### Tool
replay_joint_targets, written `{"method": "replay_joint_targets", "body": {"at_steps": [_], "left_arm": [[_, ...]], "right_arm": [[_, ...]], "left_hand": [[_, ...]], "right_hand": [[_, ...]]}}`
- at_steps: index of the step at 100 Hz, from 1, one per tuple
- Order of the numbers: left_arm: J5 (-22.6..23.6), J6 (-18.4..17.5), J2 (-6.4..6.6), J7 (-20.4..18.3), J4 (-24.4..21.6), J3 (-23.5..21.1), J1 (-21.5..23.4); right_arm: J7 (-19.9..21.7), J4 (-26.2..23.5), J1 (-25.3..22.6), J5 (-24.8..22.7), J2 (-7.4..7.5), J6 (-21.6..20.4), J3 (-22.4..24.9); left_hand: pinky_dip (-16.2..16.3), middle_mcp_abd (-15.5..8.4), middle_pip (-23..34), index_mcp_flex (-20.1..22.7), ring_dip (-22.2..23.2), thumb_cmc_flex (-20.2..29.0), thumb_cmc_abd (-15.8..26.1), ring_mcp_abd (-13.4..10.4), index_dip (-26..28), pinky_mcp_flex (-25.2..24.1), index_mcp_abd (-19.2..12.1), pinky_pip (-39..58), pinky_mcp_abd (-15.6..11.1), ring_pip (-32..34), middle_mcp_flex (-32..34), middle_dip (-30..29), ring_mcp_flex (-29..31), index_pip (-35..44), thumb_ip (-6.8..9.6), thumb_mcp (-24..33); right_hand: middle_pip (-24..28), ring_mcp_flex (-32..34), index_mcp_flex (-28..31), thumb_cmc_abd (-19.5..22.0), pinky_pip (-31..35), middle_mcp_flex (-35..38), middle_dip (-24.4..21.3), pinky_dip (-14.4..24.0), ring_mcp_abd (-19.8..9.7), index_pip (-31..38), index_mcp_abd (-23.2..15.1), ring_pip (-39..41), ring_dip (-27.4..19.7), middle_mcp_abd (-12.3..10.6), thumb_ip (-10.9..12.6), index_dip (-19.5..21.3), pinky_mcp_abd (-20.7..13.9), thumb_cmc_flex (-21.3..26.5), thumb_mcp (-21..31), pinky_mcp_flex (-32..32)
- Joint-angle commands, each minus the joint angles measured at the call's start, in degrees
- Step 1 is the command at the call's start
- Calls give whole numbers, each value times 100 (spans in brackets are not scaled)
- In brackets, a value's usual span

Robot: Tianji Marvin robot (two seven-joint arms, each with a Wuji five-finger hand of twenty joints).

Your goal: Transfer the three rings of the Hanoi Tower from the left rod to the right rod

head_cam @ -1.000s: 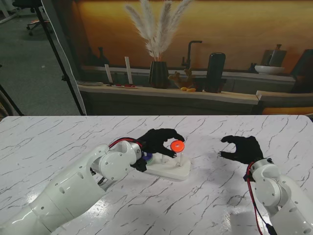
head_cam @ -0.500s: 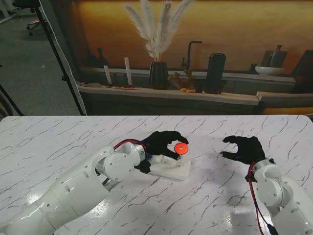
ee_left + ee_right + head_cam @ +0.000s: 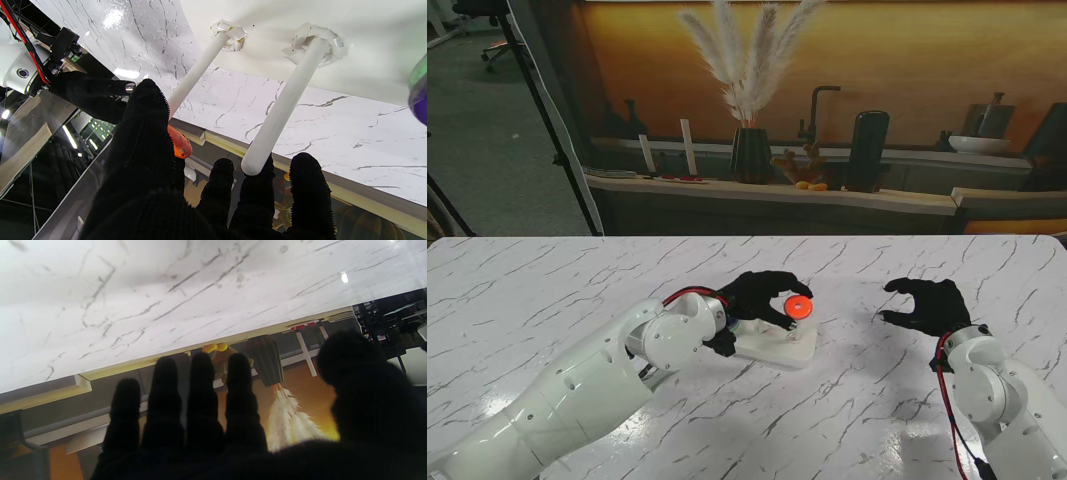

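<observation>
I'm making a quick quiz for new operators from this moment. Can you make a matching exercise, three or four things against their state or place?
Things:
1. orange ring
2. right hand
3. purple ring
4. white base

States:
A. open, holding nothing, off to the right of the tower
B. lying on the marble table
C. pinched in the left hand at the right rod's top
D. low on the base, only its edge in the left wrist view

Pairs: 1-C, 2-A, 3-D, 4-B

Wall [image 3: 907, 60]: orange, warmly lit, behind the counter.
Counter [image 3: 767, 185]: long ledge beyond the marble table [image 3: 527, 290].
Floor [image 3: 477, 140]: grey, left of the counter.
</observation>
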Motion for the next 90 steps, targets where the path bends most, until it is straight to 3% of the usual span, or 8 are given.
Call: {"method": "replay_joint_targets", "body": {"at_steps": [1, 52, 75, 90], "left_arm": [[-69, -146, -63, -47, 66, 37, -16], [-136, -130, -94, -47, 180, 129, -67], [-83, -141, -67, -111, 204, 159, -88], [-202, -145, -116, -33, 300, 187, -43]], "right_arm": [[13, -27, -54, -14, -17, 9, -7], [4, -21, -84, -18, -18, 10, 22], [9, 4, -69, -5, -17, 8, -1], [2, 6, -69, 3, -20, 13, -3]], "left_hand": [[214, -89, 85, 414, 111, 342, 397, -72, 257, 90, -441, 487, -37, 163, 118, 73, 123, 634, -44, 176], [487, -83, 145, 410, 163, 369, 388, -67, 225, 289, -417, 791, -81, 309, 110, 85, 183, 690, -41, 184], [546, -106, 168, 381, 130, 428, 356, -127, 183, 300, -207, 769, -96, 287, 91, 86, 189, 668, -16, 219], [569, -107, 209, 400, 119, 476, 322, -140, 191, 352, -172, 764, -137, 299, 88, 97, 197, 707, -8, 241]], "right_hand": [[42, 104, 23, 24, 87, 83, 7, 83, -8, 37, 34, 56, 68, 23, 143, 51, 1844, 39, -97, -19], [48, 105, 16, 18, 95, 83, 4, 80, -14, 45, 31, 60, 66, 18, 143, 48, 1848, 57, -116, -14], [52, 102, 20, 19, 97, 81, 4, 79, -6, 49, 39, 61, 66, 18, 142, 48, 1849, 52, -116, -13], [52, 103, 25, 21, 97, 82, 3, 78, -13, 50, 45, 63, 66, 11, 143, 47, 1849, 56, -115, -15]]}}
